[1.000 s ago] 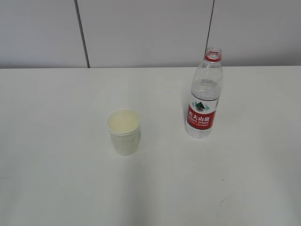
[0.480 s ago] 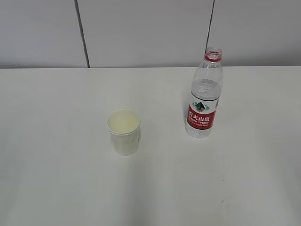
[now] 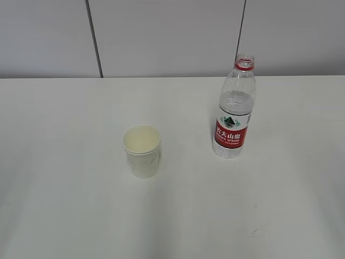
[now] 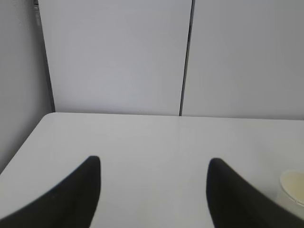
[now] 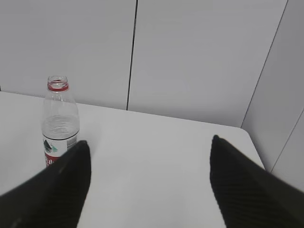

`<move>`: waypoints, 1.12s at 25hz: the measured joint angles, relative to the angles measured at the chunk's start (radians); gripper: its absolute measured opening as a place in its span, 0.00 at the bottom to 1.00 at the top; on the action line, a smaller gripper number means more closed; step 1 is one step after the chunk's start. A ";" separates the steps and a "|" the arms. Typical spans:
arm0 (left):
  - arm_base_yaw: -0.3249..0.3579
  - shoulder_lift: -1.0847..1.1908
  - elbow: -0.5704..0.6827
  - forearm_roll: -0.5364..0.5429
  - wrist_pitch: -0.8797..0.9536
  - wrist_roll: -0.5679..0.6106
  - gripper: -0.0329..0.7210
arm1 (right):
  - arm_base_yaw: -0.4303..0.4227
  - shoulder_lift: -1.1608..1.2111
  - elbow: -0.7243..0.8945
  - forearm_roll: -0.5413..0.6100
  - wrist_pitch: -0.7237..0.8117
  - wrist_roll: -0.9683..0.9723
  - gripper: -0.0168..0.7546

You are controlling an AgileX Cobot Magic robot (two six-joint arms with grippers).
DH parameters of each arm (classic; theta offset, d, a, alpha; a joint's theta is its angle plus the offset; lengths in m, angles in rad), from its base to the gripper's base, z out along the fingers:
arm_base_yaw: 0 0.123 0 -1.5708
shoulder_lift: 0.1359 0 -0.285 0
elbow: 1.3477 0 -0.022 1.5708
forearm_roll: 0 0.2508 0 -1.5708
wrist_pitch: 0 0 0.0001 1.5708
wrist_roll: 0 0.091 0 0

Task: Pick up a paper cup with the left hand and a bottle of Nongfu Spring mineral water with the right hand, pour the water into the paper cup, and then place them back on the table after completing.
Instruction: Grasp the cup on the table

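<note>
A white paper cup point(image 3: 142, 151) stands upright on the white table point(image 3: 64, 162), left of centre. An uncapped clear water bottle point(image 3: 234, 110) with a red label stands to its right, holding clear water. Neither arm shows in the exterior view. In the left wrist view my left gripper point(image 4: 154, 164) is open and empty above the table, with the cup's rim point(image 4: 293, 183) at the far right edge. In the right wrist view my right gripper point(image 5: 149, 142) is open and empty, with the bottle point(image 5: 59, 118) standing beyond its left finger.
A grey panelled wall point(image 3: 172, 38) runs behind the table's far edge. The table's left corner point(image 4: 47, 116) shows in the left wrist view and its right corner point(image 5: 244, 130) in the right wrist view.
</note>
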 joint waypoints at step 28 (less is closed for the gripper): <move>-0.191 0.774 0.043 -0.007 -0.740 0.001 0.62 | 0.018 0.682 0.005 0.000 -0.656 0.042 0.77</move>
